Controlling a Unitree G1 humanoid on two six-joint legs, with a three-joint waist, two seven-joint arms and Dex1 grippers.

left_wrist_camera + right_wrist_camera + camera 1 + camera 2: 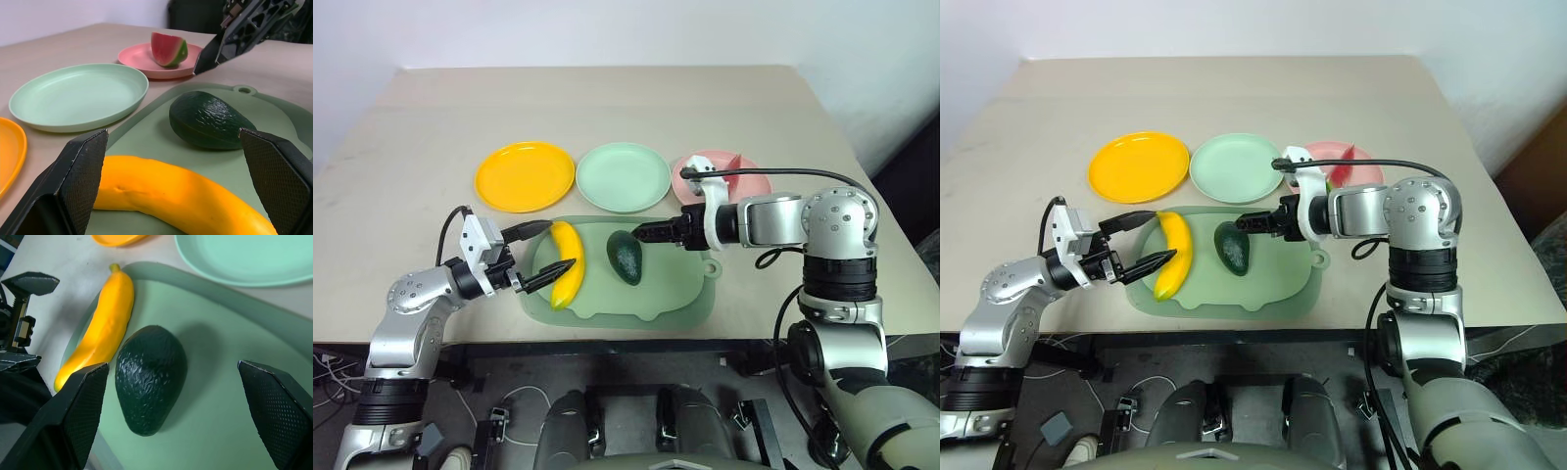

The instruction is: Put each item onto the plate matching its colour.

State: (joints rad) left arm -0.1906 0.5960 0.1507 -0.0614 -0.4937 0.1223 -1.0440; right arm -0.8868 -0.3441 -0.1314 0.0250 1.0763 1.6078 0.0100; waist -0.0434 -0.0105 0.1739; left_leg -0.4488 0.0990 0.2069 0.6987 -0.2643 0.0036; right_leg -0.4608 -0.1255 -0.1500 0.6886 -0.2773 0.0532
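The pale green mat (685,294) lies nearest, at the table's (607,108) front edge. On its left side lies the yellow banana (568,264), with the left gripper (540,253) spread wide beside it, not clamped. Just right of it the dark green avocado (626,258) rests on the mat, and the right gripper (651,233) hovers close above it, fingers apart and empty. Behind, 3 plates stand in a row: yellow-orange plate (524,176), mint green plate (623,177), then pink plate (754,184) holding the watermelon wedge (167,48).
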